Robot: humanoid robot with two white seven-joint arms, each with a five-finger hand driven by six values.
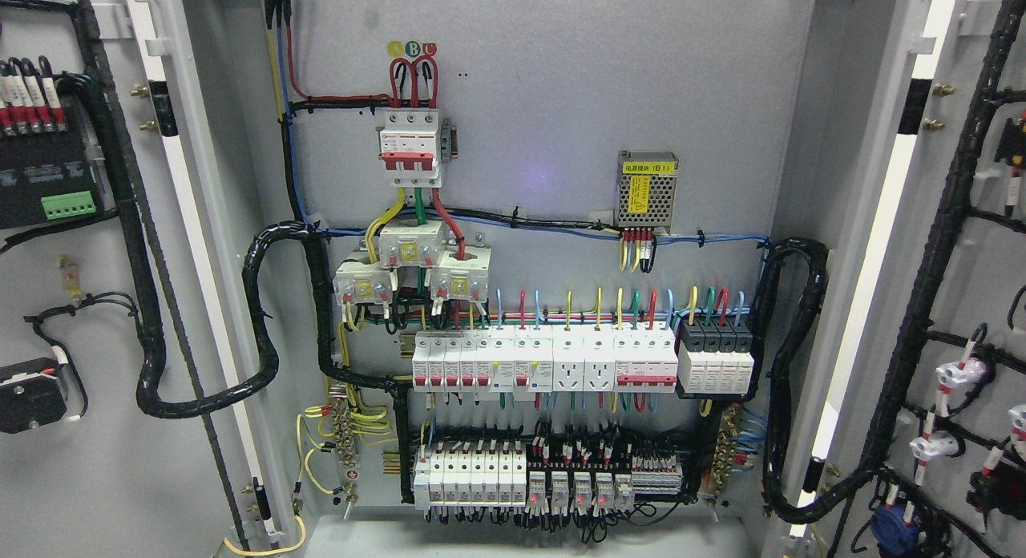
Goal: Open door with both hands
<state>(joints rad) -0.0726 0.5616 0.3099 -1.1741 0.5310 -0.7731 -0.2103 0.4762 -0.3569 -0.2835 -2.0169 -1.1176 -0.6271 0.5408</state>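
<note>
Left door (pixel 96 301) and right door (pixel 962 301) standing wide open; I'm seeing neither hand, grip unknowable. Yellow label (pixel 646 167) at 1 o'clock reading "(B1)".

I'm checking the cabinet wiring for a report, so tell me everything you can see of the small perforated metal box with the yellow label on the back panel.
The perforated metal box sits upright on the grey back panel, right of centre in the upper half. Its casing looks like silvery sheet metal with a grid of small holes. One yellow label runs across its top, another stands vertically on its front; the print is too small to read. Red, yellow and black wires leave its underside and loop down to the horizontal cable run beneath it. Neither robot hand is in view.
</note>
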